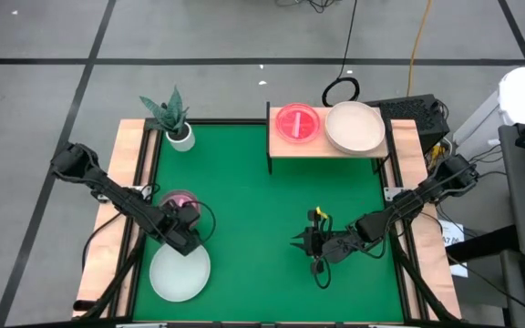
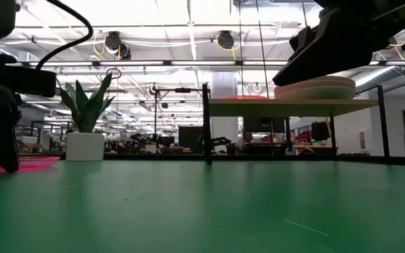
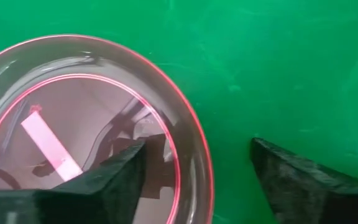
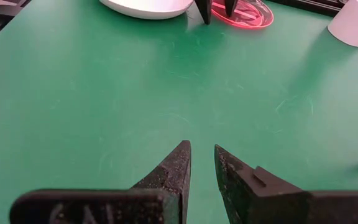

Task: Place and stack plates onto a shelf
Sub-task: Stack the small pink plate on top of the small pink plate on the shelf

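Note:
A see-through magenta plate [image 1: 180, 200] [image 3: 73, 124] with a pale stick mark lies flat on the green table near its left side. My left gripper [image 1: 183, 221] [image 3: 197, 168] is open and low over it, one finger inside the rim and one outside over the green. A pale blue-green plate [image 1: 180, 272] lies just nearer. The shelf [image 1: 328, 146] stands at the far edge, carrying a see-through red-pink plate [image 1: 297, 122] and beige plates [image 1: 355, 127]. My right gripper [image 1: 301, 241] [image 4: 202, 149] hovers mid-table, pointing left, its fingers almost together and holding nothing. My left gripper comes from above, pointing down, and straddles the magenta plate's rim [image 3: 191, 134] on the side toward the table's near edge. One finger [image 3: 114, 177] stands inside the plate, and the other [image 3: 303, 180] is outside it. I cannot tell whether either finger touches the plate, which lies flat.
A potted plant [image 1: 175, 118] in a white pot stands at the far left corner. Wooden strips [image 1: 127, 182] run along both table sides. Cables and equipment [image 1: 417, 114] sit beyond the right far corner. Bare green stretches between the two grippers and before the shelf.

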You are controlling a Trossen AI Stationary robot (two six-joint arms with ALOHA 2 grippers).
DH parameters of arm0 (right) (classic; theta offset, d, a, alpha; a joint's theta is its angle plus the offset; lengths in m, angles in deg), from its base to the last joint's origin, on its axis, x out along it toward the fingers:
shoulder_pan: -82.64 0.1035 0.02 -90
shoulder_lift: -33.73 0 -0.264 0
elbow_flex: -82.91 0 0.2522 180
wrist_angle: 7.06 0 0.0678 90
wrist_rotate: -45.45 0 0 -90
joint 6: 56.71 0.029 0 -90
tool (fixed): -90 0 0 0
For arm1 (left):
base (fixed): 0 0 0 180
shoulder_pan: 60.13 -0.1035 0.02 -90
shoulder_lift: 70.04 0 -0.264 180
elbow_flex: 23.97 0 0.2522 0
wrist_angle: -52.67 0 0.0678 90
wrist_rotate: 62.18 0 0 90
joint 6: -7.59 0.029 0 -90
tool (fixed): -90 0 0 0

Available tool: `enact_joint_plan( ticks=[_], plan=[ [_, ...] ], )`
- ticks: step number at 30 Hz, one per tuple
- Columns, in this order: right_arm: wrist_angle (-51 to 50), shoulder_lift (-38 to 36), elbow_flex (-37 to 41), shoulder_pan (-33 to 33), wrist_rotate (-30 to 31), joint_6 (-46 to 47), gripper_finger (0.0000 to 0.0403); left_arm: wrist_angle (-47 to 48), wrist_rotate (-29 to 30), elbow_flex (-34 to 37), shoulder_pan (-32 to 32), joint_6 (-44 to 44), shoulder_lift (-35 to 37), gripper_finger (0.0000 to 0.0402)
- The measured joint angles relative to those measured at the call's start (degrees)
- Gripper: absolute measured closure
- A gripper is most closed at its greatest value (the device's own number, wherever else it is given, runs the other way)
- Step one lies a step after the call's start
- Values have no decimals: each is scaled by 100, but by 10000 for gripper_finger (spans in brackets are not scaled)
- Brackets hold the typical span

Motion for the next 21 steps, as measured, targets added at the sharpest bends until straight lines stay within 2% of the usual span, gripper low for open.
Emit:
enact_joint_plan(
  ticks=[13,17,21],
  plan=[
    [0,-2,0,0,0,18,348,24,-5,4,-11,112,-7,279],
    [0,-2,0,0,0,17,348,44,13,9,-13,139,-7,312],
    [0,-2,0,0,0,20,348,55,17,9,-13,143,-7,324]
  ],
)
